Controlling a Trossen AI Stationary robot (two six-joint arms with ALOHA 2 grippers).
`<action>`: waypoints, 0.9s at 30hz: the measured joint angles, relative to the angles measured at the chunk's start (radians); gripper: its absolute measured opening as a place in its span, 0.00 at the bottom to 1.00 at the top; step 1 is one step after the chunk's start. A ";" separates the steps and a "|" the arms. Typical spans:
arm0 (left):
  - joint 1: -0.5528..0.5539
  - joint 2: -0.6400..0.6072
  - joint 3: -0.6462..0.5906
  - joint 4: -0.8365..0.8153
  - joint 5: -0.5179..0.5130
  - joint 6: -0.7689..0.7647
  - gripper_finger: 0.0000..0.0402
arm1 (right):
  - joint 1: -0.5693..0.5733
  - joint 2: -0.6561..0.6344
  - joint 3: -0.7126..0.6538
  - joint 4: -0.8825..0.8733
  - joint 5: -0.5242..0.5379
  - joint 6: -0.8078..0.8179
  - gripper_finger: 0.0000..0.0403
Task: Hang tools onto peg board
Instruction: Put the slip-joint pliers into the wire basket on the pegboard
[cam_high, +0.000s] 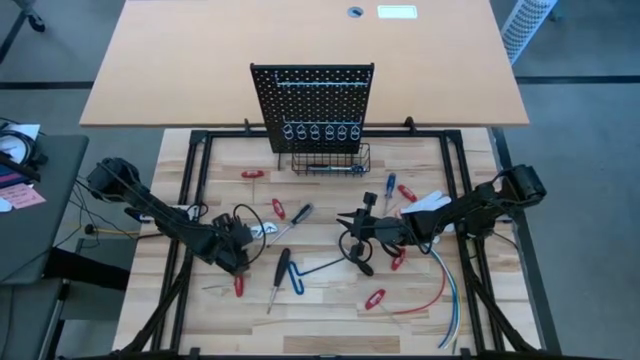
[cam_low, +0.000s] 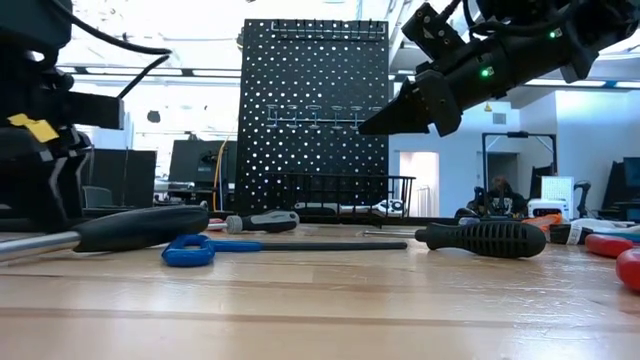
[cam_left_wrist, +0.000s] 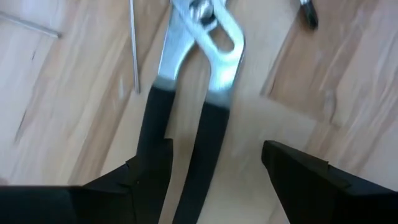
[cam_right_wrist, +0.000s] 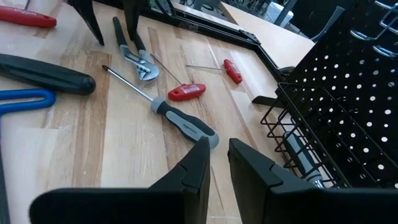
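Observation:
The peg board (cam_high: 312, 95) stands upright at the table's far middle, a wire basket (cam_high: 330, 160) at its foot. Tools lie flat on the table. Black-handled pliers (cam_left_wrist: 211, 118) lie at the left, silver jaws (cam_high: 262, 230) toward the middle. My left gripper (cam_left_wrist: 214, 165) is open and points down over the pliers' handles: one handle lies between the fingers, the other under one finger. Whether a finger touches it, I cannot tell. My right gripper (cam_high: 345, 220) hovers right of middle, partly open and holding nothing (cam_right_wrist: 219, 155), aimed left across the table.
A black-handled screwdriver (cam_high: 283, 268) and a blue T-handle hex key (cam_high: 300, 280) lie near the table's middle, with a grey-handled screwdriver (cam_right_wrist: 183, 124) beyond. Small red-handled tools (cam_high: 278, 208) are scattered about. Red, blue and white cables (cam_high: 445, 290) run along the near right.

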 joint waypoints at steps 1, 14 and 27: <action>0.001 0.001 -0.002 0.002 -0.007 0.000 0.63 | 0.000 0.000 0.000 0.000 0.000 0.000 0.16; 0.027 0.008 -0.010 0.048 -0.024 0.015 0.43 | 0.000 0.000 0.000 -0.001 0.000 0.000 0.16; 0.044 0.014 0.049 0.038 -0.030 0.049 0.08 | 0.000 0.000 0.000 -0.001 -0.001 -0.005 0.16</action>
